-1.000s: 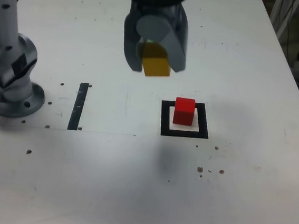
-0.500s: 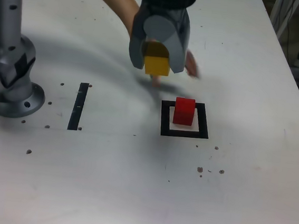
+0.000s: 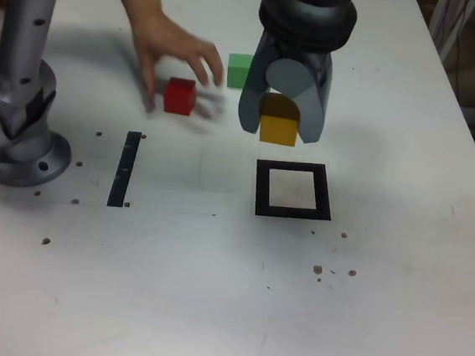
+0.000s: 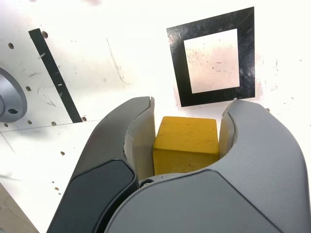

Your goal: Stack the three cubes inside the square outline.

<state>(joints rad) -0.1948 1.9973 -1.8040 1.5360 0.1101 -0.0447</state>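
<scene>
grey tool (image 3: 280,123), yellow cube (image 3: 278,128), red cube (image 3: 179,96), green cube (image 3: 239,70), black-bordered white-centred square outline (image 3: 291,212)

Gripper (image 3: 280,130) points down, hanging above the table near the front edge of the square outline (image 3: 294,190), jaws clamped on the yellow cube (image 3: 278,125) from both sides. Arm base (image 3: 16,136) sits well off to the exterior view's left of the outline. A person's hand (image 3: 170,49) reaches in farther back, fingers spread.
</scene>
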